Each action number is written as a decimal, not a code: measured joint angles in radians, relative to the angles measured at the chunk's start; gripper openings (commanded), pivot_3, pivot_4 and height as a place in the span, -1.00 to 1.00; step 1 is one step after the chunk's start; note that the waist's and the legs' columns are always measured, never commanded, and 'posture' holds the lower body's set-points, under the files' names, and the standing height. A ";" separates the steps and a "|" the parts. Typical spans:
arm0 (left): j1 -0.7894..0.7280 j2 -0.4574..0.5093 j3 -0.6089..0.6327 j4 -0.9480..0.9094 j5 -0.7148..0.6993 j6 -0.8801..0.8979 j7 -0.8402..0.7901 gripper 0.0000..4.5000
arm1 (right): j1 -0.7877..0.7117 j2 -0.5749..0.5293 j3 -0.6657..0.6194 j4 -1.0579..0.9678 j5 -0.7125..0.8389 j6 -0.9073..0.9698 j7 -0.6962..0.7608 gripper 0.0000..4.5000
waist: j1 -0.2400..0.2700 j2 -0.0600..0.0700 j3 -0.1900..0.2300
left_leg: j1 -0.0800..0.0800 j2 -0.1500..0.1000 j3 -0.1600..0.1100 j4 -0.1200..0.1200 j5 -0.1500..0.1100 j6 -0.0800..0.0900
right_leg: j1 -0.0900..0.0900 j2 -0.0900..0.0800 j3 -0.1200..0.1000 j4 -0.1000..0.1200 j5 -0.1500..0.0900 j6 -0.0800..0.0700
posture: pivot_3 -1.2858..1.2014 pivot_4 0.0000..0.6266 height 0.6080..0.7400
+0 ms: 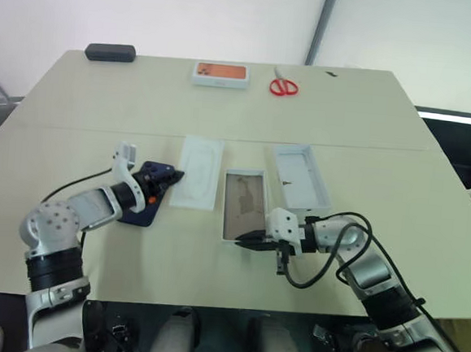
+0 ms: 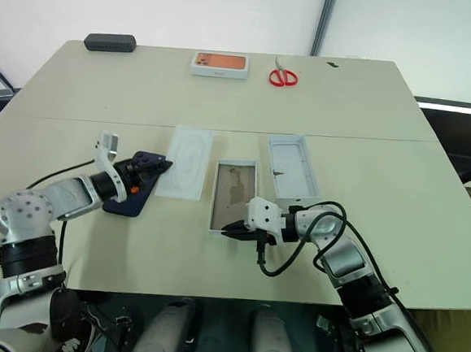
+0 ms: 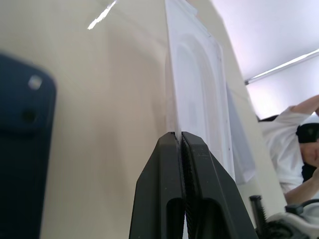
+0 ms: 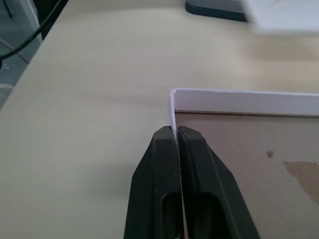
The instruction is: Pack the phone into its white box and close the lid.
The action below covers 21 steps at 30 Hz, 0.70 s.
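Right gripper point(image 1: 247, 240) is pinched on the near wall of the white box point(image 1: 244, 203), at its corner. Left gripper point(image 1: 173, 176) is clamped on the edge of the white insert point(image 1: 197, 181). Phone point(image 1: 141, 204) lies under my left wrist; lid point(image 1: 301, 177) sits just beyond my right gripper. I'd keep the box steady, move the insert into it without bending it, then fetch the phone.
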 measured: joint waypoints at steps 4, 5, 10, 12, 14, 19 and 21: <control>-0.016 0.000 0.017 0.020 -0.038 0.005 0.020 -1.00 | -0.077 0.050 0.028 0.112 -0.060 -0.091 -0.015 -0.97 | -0.001 0.000 0.000 | 0.000 0.000 0.000 0.000 0.000 -0.001 | 0.000 0.002 0.000 0.000 0.000 0.000 | 0.03 -0.52 1.00; -0.019 0.000 0.021 0.028 -0.044 0.005 0.026 -1.00 | -0.106 0.076 0.029 0.157 -0.070 -0.104 -0.024 -0.97 | -0.002 0.000 0.000 | 0.000 0.000 0.000 0.000 0.001 -0.002 | -0.001 0.003 0.000 0.000 0.000 0.000 | 0.03 -0.52 1.00; -0.019 -0.001 0.018 0.029 -0.067 0.004 0.046 -1.00 | -0.221 0.122 0.017 0.318 -0.098 -0.165 -0.063 -0.97 | 0.002 0.000 0.000 | -0.001 0.000 0.000 0.000 0.001 -0.003 | -0.001 0.003 0.000 0.000 0.000 0.000 | 0.03 -0.52 1.00; -0.012 -0.012 0.012 0.025 -0.069 -0.001 0.053 -1.00 | -0.230 0.136 0.012 0.320 -0.094 -0.164 -0.058 -0.97 | 0.004 0.000 0.000 | -0.001 0.001 -0.001 0.000 0.001 -0.003 | -0.001 0.002 0.000 0.000 0.000 0.000 | 0.03 -0.52 1.00; 0.002 -0.039 -0.013 0.014 -0.062 -0.012 0.062 -1.00 | -0.216 0.155 0.014 0.302 -0.076 -0.143 -0.041 -0.87 | 0.005 0.000 0.000 | -0.001 0.001 -0.001 -0.001 0.001 -0.003 | -0.001 0.002 0.000 0.000 0.000 0.000 | 0.03 -0.52 1.00; 0.016 -0.114 -0.061 0.007 -0.046 -0.060 0.093 -1.00 | -0.197 0.170 0.010 0.254 -0.055 -0.084 -0.048 0.08 | 0.004 0.000 0.000 | -0.001 0.000 -0.001 0.000 0.002 -0.003 | -0.001 0.002 0.000 0.000 0.001 0.000 | 0.03 -0.52 1.00; 0.016 -0.126 -0.070 0.005 -0.043 -0.083 0.107 -1.00 | -0.189 0.159 -0.014 0.229 -0.041 -0.063 -0.061 0.52 | 0.004 0.000 0.000 | -0.001 0.000 -0.001 -0.001 0.002 -0.003 | -0.001 0.002 0.000 0.000 0.001 0.000 | 0.03 -0.52 1.00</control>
